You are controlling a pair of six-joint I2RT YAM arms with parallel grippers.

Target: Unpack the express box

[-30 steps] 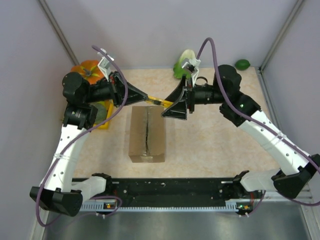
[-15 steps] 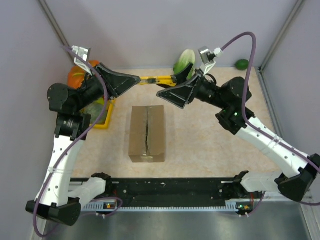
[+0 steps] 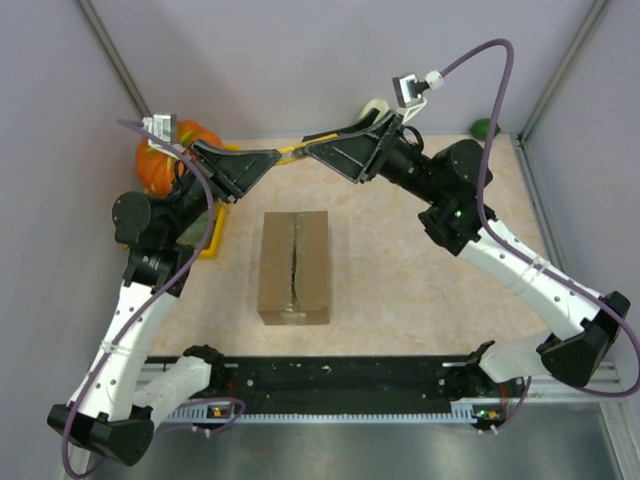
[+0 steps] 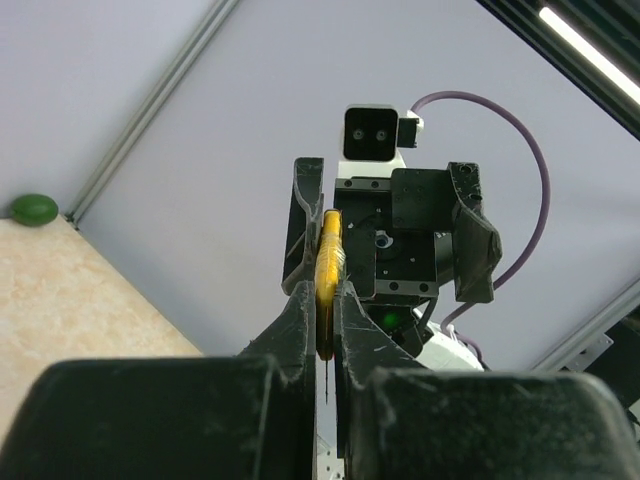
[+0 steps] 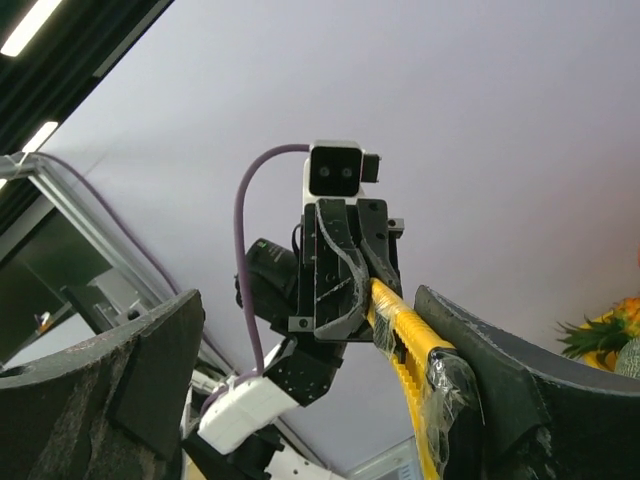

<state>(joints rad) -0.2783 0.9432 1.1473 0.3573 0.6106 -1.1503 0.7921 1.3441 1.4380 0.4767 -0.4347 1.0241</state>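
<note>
The express box (image 3: 293,267) is a brown cardboard box that lies mid-table with its flaps down and a dark slit along the centre seam. A yellow utility knife (image 3: 290,152) hangs in the air behind the box, between both grippers. My left gripper (image 3: 270,158) is shut on one end of the knife, seen edge-on in the left wrist view (image 4: 328,262). My right gripper (image 3: 312,146) is open. In the right wrist view the knife (image 5: 405,340) lies against one of its fingers (image 5: 500,370), and the other finger stands well apart.
An orange pumpkin (image 3: 165,160) and a yellow container (image 3: 208,238) sit at the back left under the left arm. A pale green vegetable (image 3: 374,104) shows behind the right gripper. A lime (image 3: 484,128) lies in the back right corner. Walls close three sides.
Both grippers have risen and moved back from over the box's far end, carrying the knife with them. Both wrists now tilt upward, and the box has not moved.
</note>
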